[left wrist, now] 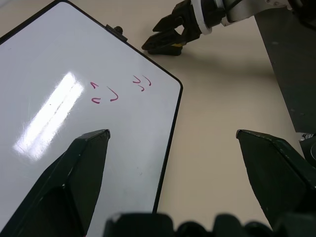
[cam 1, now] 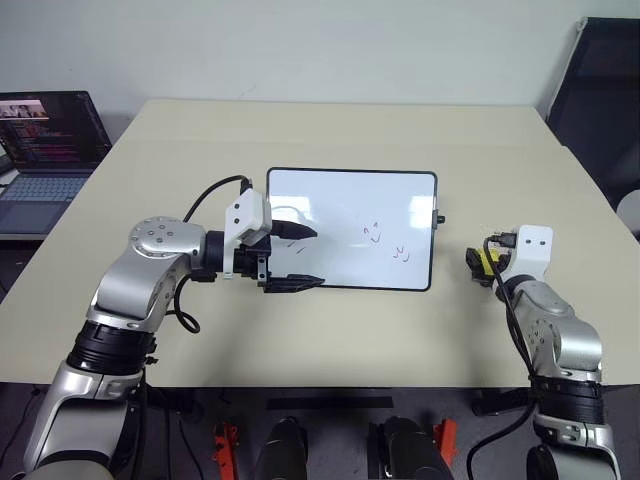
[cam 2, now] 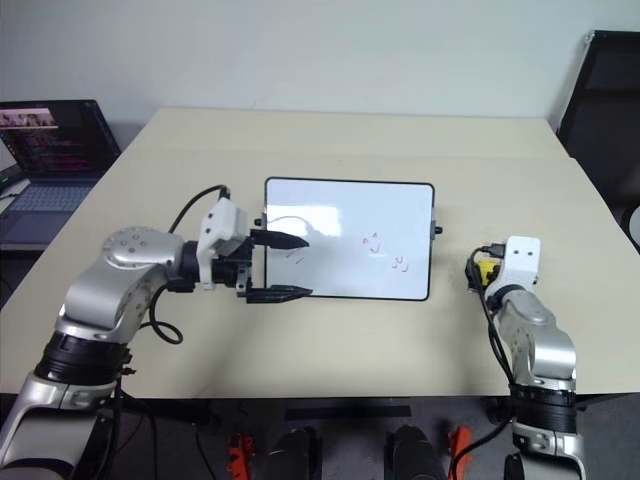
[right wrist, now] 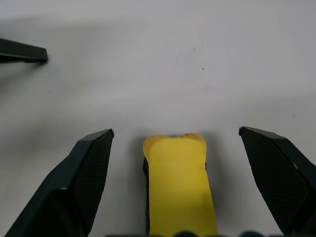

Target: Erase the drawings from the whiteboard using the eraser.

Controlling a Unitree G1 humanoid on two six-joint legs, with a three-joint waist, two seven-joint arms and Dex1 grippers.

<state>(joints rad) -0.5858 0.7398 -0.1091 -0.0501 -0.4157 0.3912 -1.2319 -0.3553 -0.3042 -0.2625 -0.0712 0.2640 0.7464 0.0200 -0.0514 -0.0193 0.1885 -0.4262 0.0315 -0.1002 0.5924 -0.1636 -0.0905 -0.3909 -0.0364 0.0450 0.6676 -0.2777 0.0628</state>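
The whiteboard is glossy white with a thin black frame. The drawings on it are small magenta-red squiggles, with a few dark dashes nearer the left gripper, whose fingers are black. The eraser is yellow with a dark underside. The table is plain pale beige.

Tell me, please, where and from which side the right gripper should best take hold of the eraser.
Probably across its two long sides, coming straight along its length from the robot's side. The eraser lies flat on the table, lengthwise between the open fingers of the right gripper, with a gap on each side, so closing should pinch its narrow width.
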